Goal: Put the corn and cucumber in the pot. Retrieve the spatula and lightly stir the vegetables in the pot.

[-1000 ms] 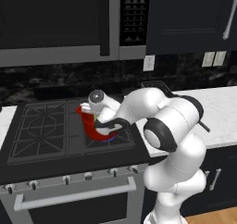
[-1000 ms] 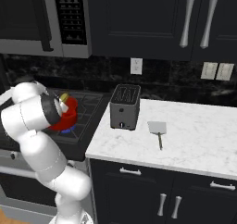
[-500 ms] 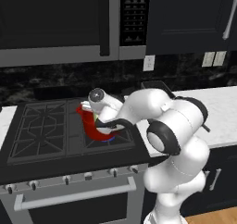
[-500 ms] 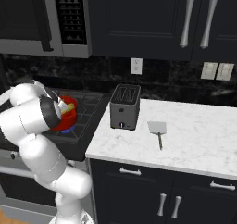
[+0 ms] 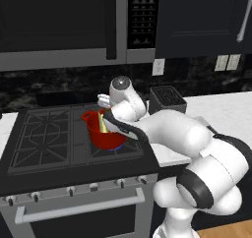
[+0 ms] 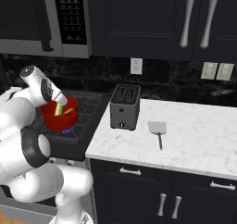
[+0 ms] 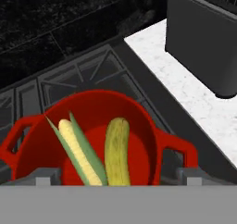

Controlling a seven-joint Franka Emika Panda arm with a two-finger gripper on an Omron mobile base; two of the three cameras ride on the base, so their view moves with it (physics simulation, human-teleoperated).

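Observation:
The red pot (image 7: 152, 140) stands on the stove's right front burner (image 5: 115, 146). Inside it the pale-yellow corn (image 7: 79, 152), with green husk leaves, leans beside the light green cucumber (image 7: 117, 150). My gripper (image 7: 118, 177) hangs just above the pot's near rim, open, its fingertips (image 7: 46, 176) wide apart and nothing held between them. From the base views the hand (image 5: 109, 119) hovers over the pot (image 6: 58, 119). The spatula (image 6: 158, 129) lies flat on the white counter, right of the toaster.
A dark toaster (image 6: 125, 106) stands on the marble counter (image 6: 199, 140) just right of the stove. The black stove grates (image 5: 44, 136) stretch left of the pot. A microwave and dark cabinets hang above; the backsplash is black.
The hand has risen clearly up out of the pot, and the vegetables now show inside it. The pot and spatula have not moved.

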